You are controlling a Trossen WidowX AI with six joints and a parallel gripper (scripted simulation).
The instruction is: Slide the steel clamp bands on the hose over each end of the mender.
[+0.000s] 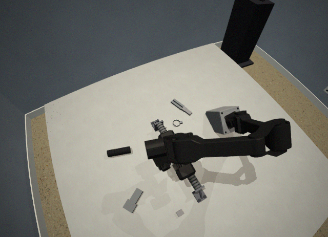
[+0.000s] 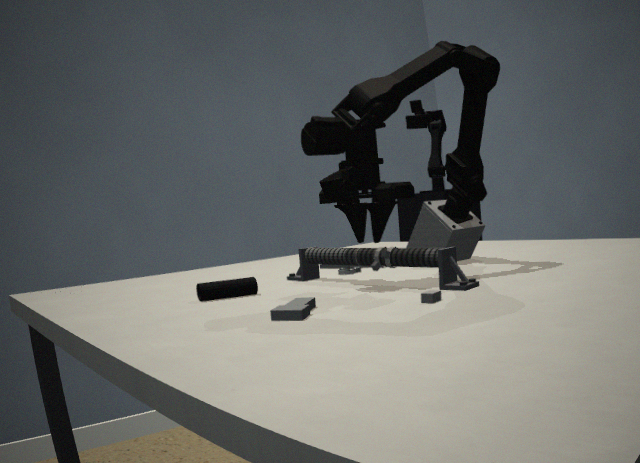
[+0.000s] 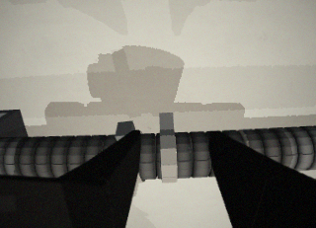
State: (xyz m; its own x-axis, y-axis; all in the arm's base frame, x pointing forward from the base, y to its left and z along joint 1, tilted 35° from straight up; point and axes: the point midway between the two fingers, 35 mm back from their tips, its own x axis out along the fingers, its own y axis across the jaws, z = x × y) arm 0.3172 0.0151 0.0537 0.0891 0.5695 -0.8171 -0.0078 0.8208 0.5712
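Gripper (image 2: 370,237) hangs fingers-down above the middle of the ribbed hose (image 2: 338,255), clear of it in the exterior view. Jaws roughly half open, nothing between them. Hose runs crosswise beneath the gripper, held off the table (image 2: 361,375) on two end stands (image 2: 307,268). In the wrist view one steel clamp band (image 3: 168,156) wraps the hose directly below the gap between the fingertips, its screw block upward; each finger (image 3: 106,181) stands to one side of it. The second band cannot be made out; the arm hides much of the hose from above. Loose clutter lies well away from the gripper: a black cylinder (image 1: 118,151), a small ring (image 1: 177,122), flat grey pieces (image 1: 132,200). Judgement: task early. No band gripped, neither shown seated over a mender end, whose position is not visible. Remaining: descend, pinch, slide each band, release.
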